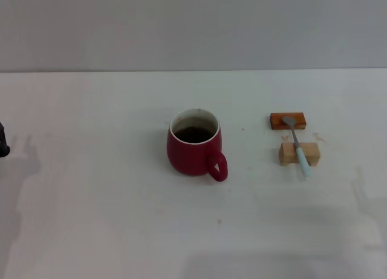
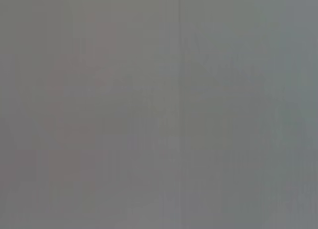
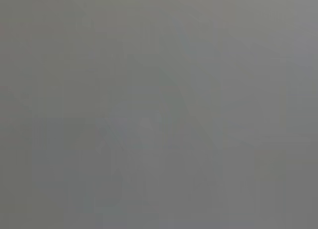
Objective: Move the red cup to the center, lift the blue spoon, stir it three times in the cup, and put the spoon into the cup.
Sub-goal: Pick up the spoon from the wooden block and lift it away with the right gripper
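Observation:
The red cup (image 1: 194, 143) stands upright near the middle of the white table, dark liquid inside, its handle turned toward the front right. To its right the blue spoon (image 1: 298, 144) lies across two small wooden blocks, its grey bowl on the orange-brown block (image 1: 288, 120) and its pale blue handle over the tan block (image 1: 298, 154). A dark bit of my left gripper (image 1: 3, 141) shows at the far left edge of the head view, well away from the cup. My right gripper is out of view. Both wrist views show only plain grey.
The white table (image 1: 109, 218) spreads wide around the cup, with a grey wall behind its far edge. Soft shadows lie at the left and the lower right of the tabletop.

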